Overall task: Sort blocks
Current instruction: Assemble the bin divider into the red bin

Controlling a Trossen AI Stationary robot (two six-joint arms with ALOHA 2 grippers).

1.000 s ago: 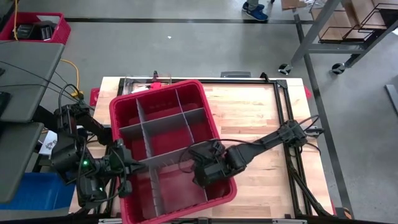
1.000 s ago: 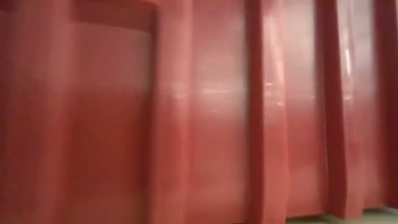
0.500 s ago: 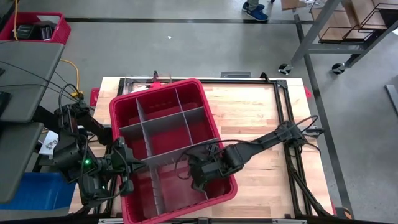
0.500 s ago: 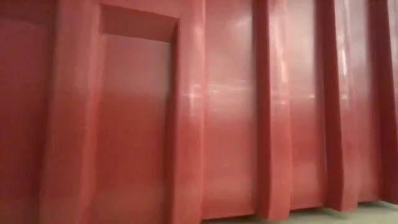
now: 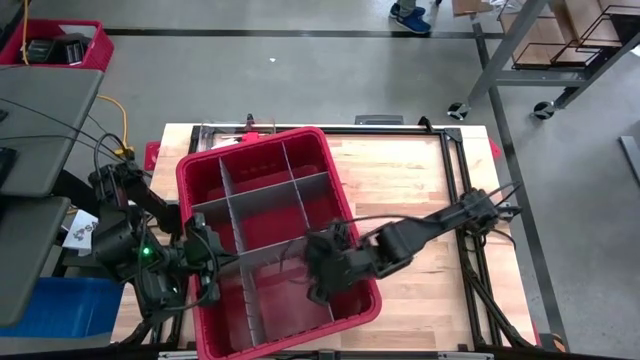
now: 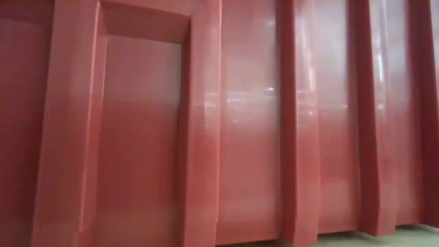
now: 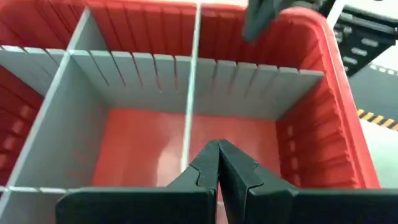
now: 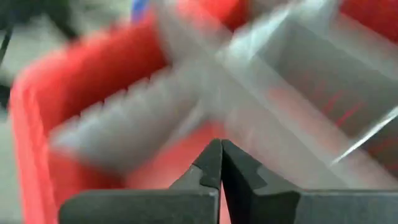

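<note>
You have one red bin [image 5: 262, 150] on the table [image 5: 410, 180], set at a slight angle toward the left side. Grey dividers [image 5: 268, 208] split it into compartments; from above you can count six in the far part and at least three nearer ones, partly hidden by the arms. No blocks show in any view; every compartment floor you can see is bare red plastic, so where the blocks are cannot be told.

You have two arms at work. The left gripper [image 7: 219, 163] hangs over the bin's near left part, its fingers pressed together with nothing between them. The right gripper [image 8: 221, 160] reaches in from the right over the bin's near right part, fingers likewise clenched and empty; its view is blurred.

The low view is filled by the bin's ribbed red outer wall.

The table is pale wood with a dark frame around it. Beyond it lies a grey floor with a dark line. You have a second red crate [image 5: 55, 45] on the floor at far left, a metal rack [image 5: 560, 45] at far right, and a person's feet [image 5: 410, 15] at the far edge.
</note>
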